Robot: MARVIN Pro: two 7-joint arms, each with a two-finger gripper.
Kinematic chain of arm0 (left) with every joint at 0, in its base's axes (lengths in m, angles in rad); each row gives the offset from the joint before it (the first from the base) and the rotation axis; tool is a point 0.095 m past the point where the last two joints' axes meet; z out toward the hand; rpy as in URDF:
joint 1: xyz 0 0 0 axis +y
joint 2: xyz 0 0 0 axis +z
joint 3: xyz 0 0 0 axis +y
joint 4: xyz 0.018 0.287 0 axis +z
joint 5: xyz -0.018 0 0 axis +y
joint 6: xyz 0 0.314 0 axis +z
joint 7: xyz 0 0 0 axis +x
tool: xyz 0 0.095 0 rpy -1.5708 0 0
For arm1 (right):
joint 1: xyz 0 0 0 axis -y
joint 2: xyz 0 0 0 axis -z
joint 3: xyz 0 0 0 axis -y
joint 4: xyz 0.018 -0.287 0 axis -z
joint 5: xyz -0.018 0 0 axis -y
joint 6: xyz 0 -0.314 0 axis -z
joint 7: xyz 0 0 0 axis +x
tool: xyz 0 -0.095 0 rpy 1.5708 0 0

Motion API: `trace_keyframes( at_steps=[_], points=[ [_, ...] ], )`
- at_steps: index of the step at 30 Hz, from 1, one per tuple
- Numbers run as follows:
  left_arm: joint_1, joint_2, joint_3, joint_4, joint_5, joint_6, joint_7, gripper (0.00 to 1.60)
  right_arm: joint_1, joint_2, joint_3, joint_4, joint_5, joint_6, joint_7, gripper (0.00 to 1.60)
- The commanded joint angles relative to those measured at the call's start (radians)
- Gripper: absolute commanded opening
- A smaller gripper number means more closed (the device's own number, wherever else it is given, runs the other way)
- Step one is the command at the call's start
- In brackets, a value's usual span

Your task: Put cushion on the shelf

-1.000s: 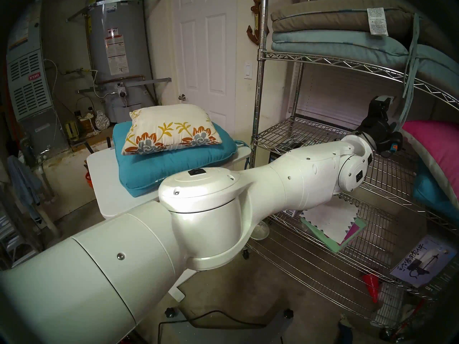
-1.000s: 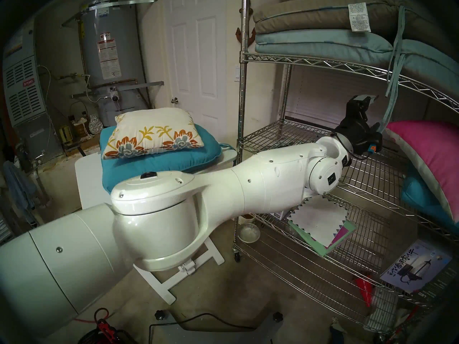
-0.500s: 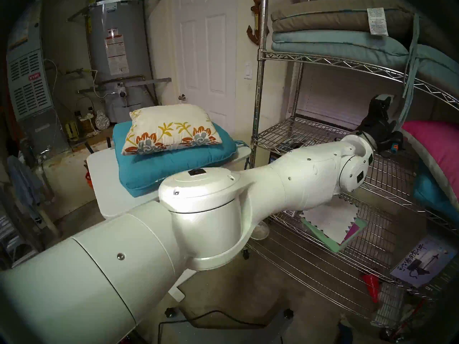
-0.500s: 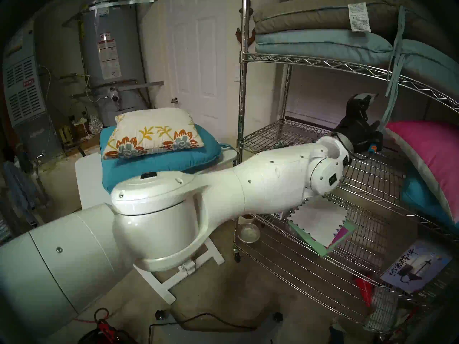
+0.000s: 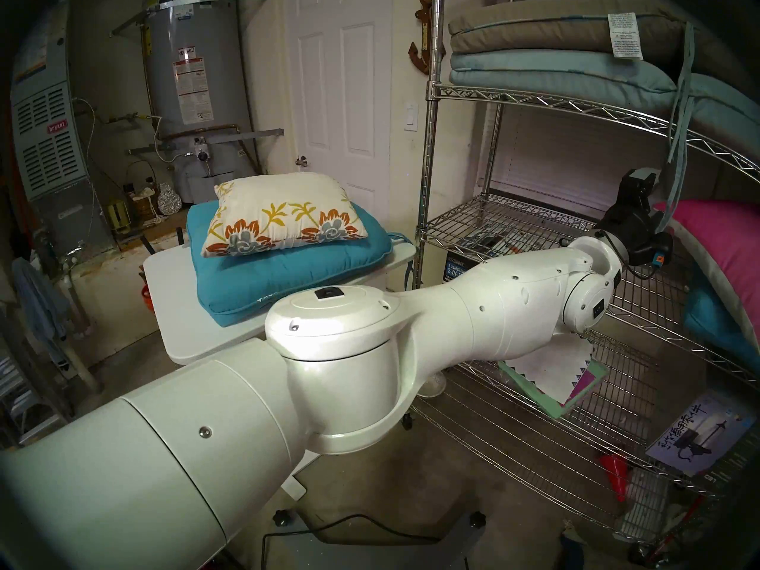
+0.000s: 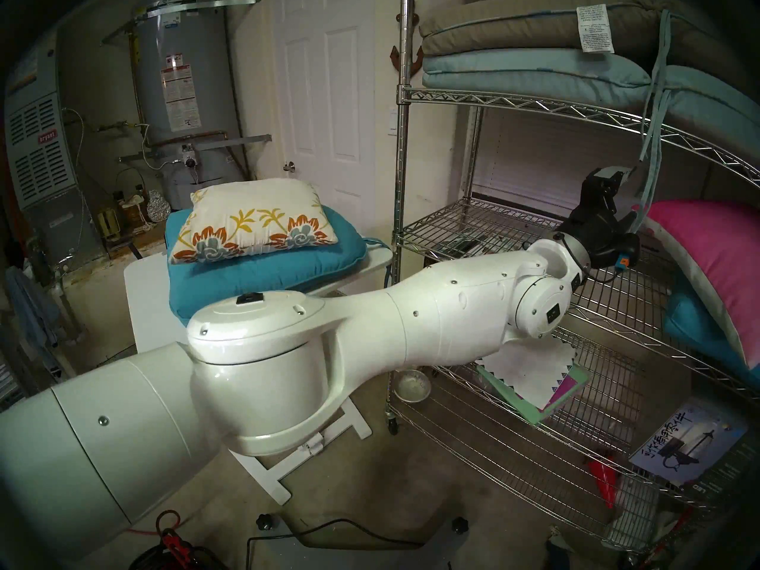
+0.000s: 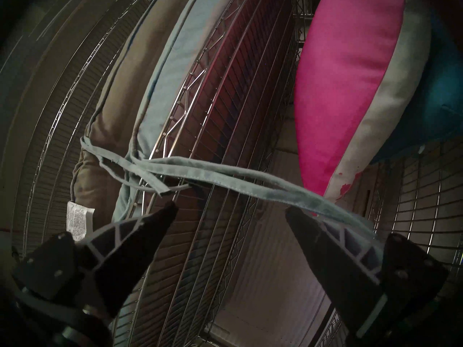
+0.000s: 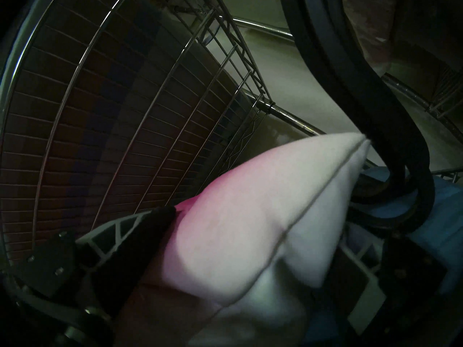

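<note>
Square cream-white throw cushion (image 5: 283,215) with orange-and-grey flowers and mustard leafy sprigs: lying flat, plump, on top of a plain teal cushion (image 5: 288,273) on a small white table (image 5: 172,302), left of the tall chrome wire shelf (image 5: 427,153). Nothing gripping it; well apart from both arms.

Left gripper (image 7: 230,208): jaws spread, empty. It sits inside the shelf between the middle and upper tiers, tilted upward. Pale teal fabric ties (image 7: 225,173) hang from the seat pads above and drape across its right fingertip (image 7: 315,228).

Right gripper (image 8: 253,238): jaws wide, with the corner of a pink-to-white pillow (image 8: 250,226) between them. Left finger (image 8: 152,228) touches the fabric; right finger mostly hidden behind the pillow, so can't tell if it's actually gripping or just bracketing it. Right arm isn't in the head views.

Left arm blocks the table's near edge and part of the teal cushion. Pink pillow cut off at the head views' right rim. Both wrist views dark.
</note>
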Motion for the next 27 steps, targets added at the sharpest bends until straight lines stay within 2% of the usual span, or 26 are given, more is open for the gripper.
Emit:
trace_keyframes(
  at_steps=[1,14,27],
  points=[
    [0.020,-0.001,-0.001,-0.001,0.006,-0.001,0.049,1.60,-0.056,-0.043,-0.003,0.018,0.015,0.028,0.050,1.60],
    [0.078,-0.001,0.022,-0.038,0.046,0.019,0.130,1.60,-0.110,-0.051,-0.003,0.018,0.058,0.050,0.124,1.60],
    [0.149,0.036,0.029,-0.096,0.089,0.134,0.249,1.60,-0.147,-0.056,-0.003,0.020,0.092,0.065,0.179,1.60]
  ],
)
